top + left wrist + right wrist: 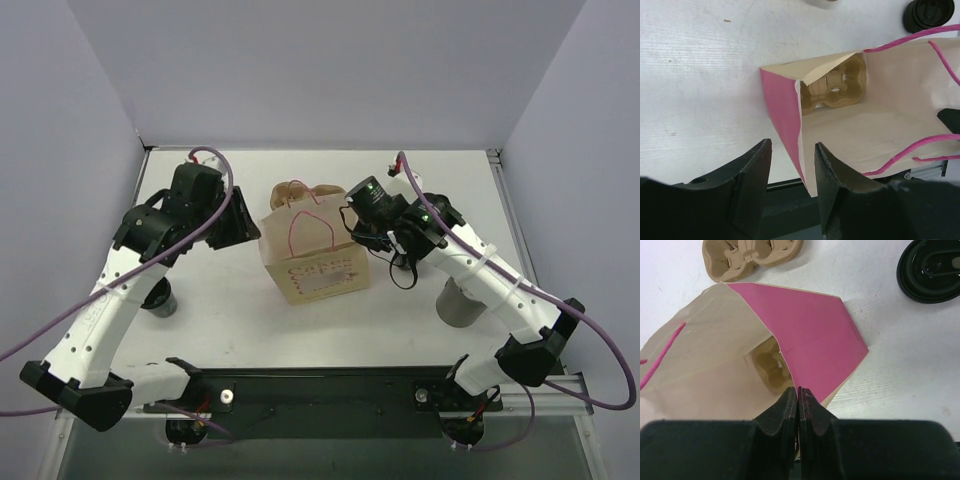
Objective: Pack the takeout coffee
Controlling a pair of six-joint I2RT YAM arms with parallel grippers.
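Observation:
A tan paper bag (312, 262) with pink handles stands open mid-table. A brown pulp tray (836, 86) lies at its bottom, also seen in the right wrist view (771, 366). My left gripper (792, 150) is open, its jaws either side of the bag's pink left side wall (784, 112). In the top view it is at the bag's left rim (248, 225). My right gripper (799, 391) is shut on the bag's pink right side wall (810, 335). A small dark cup (160, 298) stands by the left arm, partly hidden. No cup shows inside the bag.
A second brown pulp tray (752, 257) lies on the table behind the bag. A black lid (932, 270) lies beside it, also in the left wrist view (930, 14). A taller grey cylinder (460, 302) stands under the right arm.

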